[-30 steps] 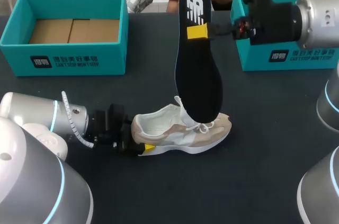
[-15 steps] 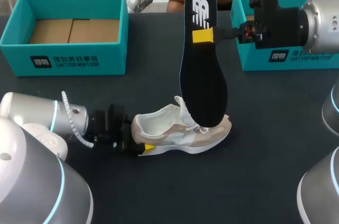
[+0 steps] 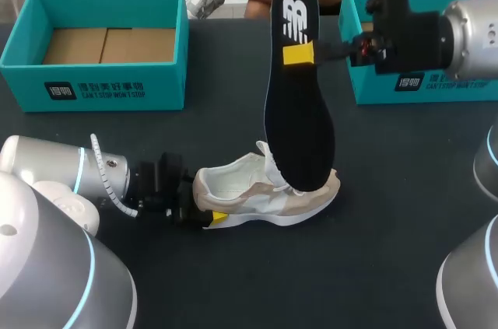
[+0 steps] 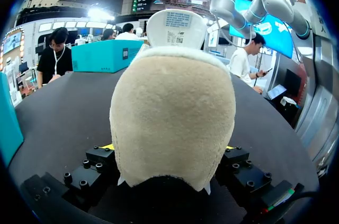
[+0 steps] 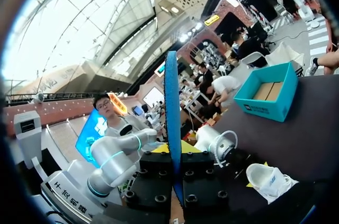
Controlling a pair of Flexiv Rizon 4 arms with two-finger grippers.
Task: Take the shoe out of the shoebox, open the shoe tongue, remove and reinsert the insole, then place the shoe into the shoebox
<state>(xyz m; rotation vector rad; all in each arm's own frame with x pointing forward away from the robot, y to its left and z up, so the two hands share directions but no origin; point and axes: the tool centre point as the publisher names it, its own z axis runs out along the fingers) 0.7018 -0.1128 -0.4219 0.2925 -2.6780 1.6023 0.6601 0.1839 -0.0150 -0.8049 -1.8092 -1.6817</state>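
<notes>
My right gripper (image 3: 299, 54), in from 3 o'clock, pinches the black insole (image 3: 299, 127) upright, with a white logo at its 12 o'clock end and its lower end at the laces of the shoe (image 3: 264, 193). My left gripper (image 3: 204, 204) clamps the shoe's heel from 9 o'clock. At the table's 10 o'clock, the open teal shoebox (image 3: 93, 84) has black print on its wall and shows a cardboard floor.

Silver arms (image 3: 54, 167), cyan-ringed joints
</notes>
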